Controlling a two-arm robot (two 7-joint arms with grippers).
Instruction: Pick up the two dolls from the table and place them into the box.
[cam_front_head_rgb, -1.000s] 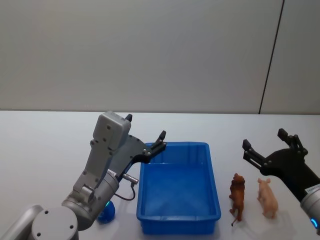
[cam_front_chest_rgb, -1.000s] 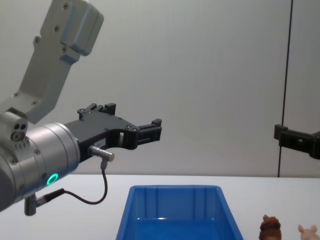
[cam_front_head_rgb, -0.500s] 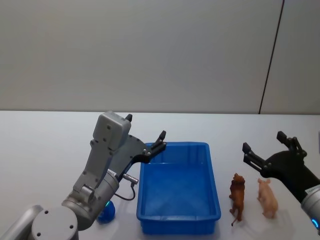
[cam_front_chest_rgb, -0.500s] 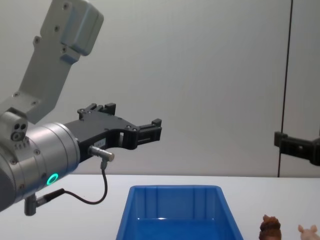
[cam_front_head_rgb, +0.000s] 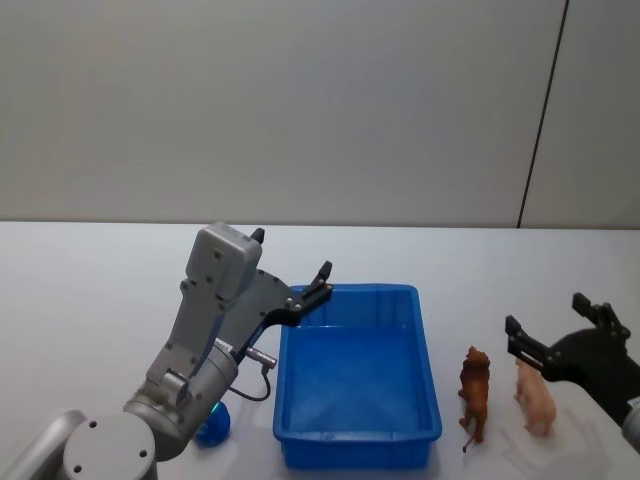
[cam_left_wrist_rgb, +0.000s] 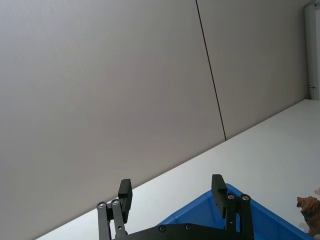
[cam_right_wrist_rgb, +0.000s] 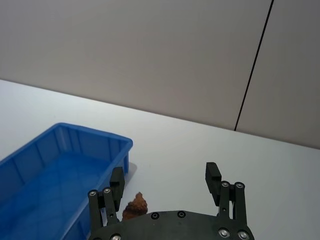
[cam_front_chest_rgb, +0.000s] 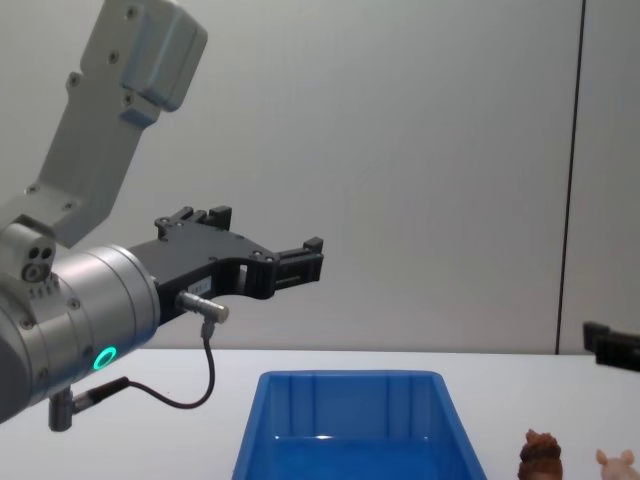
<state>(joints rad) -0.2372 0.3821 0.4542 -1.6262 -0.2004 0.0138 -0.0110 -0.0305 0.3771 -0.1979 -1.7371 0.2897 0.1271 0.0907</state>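
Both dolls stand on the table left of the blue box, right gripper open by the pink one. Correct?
Wrong side: in the head view the brown doll and pink doll stand right of the blue box. The rest holds.

Soft, even light, bright throughout.
A pale sheen lies on the glossy floor of the box (cam_front_head_rgb: 360, 290); just right of it the brown doll (cam_front_head_rgb: 475, 392) and pink doll (cam_front_head_rgb: 535, 394) cast faint shadows on the table (cam_front_head_rgb: 100, 300); the wall (cam_front_head_rgb: 300, 100) behind the box is evenly lit.
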